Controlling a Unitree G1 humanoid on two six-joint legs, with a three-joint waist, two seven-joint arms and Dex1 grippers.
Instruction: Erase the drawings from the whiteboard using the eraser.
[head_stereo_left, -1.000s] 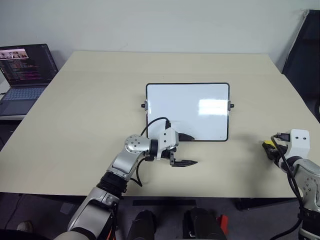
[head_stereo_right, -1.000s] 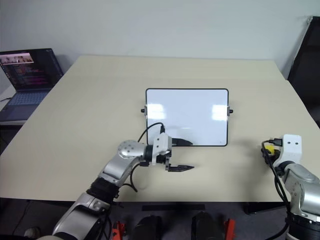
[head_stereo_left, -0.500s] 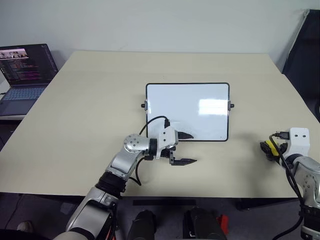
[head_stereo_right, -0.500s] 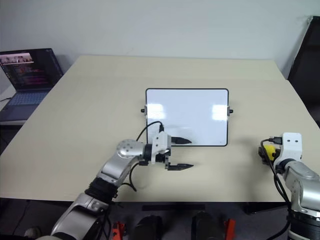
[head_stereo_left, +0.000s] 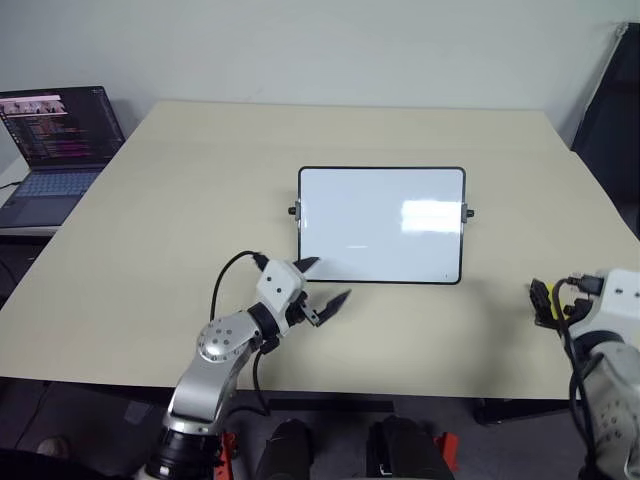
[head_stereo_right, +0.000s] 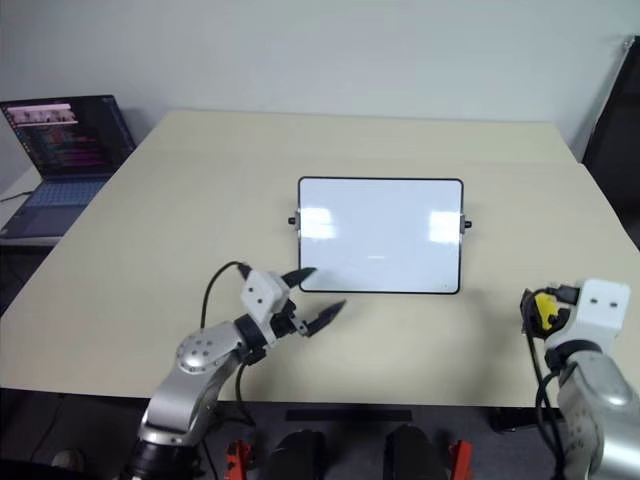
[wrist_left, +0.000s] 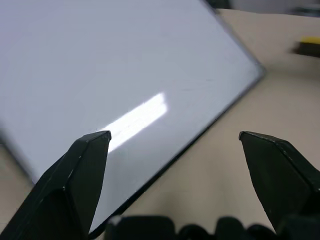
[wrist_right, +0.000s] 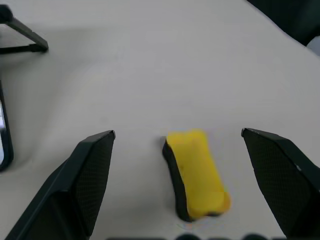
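The whiteboard (head_stereo_left: 381, 225) stands propped up in the middle of the table, white and glossy in a thin black frame. Of the drawings, at most a tiny dark mark (head_stereo_left: 357, 245) shows on it. My left gripper (head_stereo_left: 330, 279) hovers open just off the board's near left corner, pointing toward it, with nothing between its fingers. The yellow eraser (wrist_right: 196, 175) lies on the table at the far right. My right gripper (wrist_right: 178, 133) stands wide open around the eraser, with gaps on both sides between it and the fingers (wrist_right: 90, 175).
An open laptop (head_stereo_left: 55, 140) sits off the table's far left corner. A dark upright object (head_stereo_left: 610, 110) stands beyond the table's right edge. The tan table (head_stereo_left: 180, 200) has bare room to the left of and behind the board.
My right gripper has opened, let go of the eraser and drawn back a little. My left gripper has swung left, away from the board's near edge, and turned toward its corner.
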